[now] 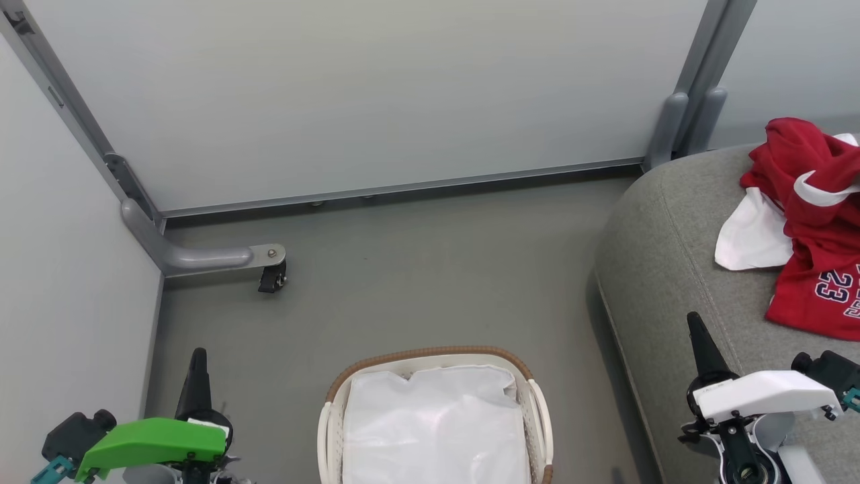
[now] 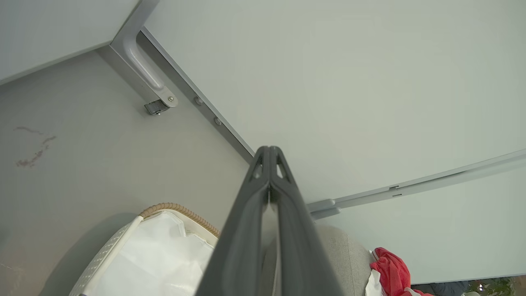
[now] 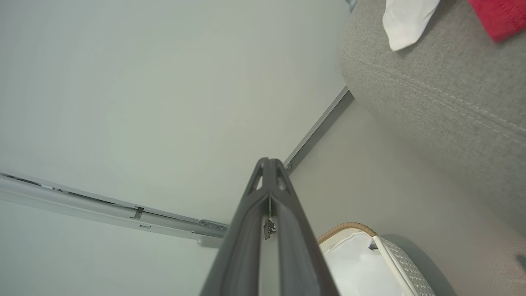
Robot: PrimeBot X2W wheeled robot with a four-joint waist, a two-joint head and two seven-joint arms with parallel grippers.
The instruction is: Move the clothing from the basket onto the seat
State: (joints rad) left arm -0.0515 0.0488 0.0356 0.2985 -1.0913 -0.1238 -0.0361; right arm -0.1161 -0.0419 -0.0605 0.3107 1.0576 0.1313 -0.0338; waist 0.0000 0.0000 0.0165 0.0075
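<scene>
Now the clothing [image 1: 816, 222] lies heaped on the seat [image 1: 672, 282] at about 3 o'clock in the head view. It is a pile of red folds with a white flap of lining toward the seat's rounded edge, and the number 23 shows low on the heap. The basket [image 1: 430, 351] stands on the floor [image 1: 403, 269] at 6 o'clock, apart from the seat, with the white liner [image 1: 433, 423] inside it. The left jaws sit at 7 o'clock, beside the basket. The right jaws sit at 4 o'clock, over the seat near the clothing. In each wrist view the jaws are pressed together with nothing between them. A grey partition [image 1: 369, 94] stands at 12 o'clock, and its caster [image 1: 272, 277] is at 10 o'clock from the basket.
</scene>
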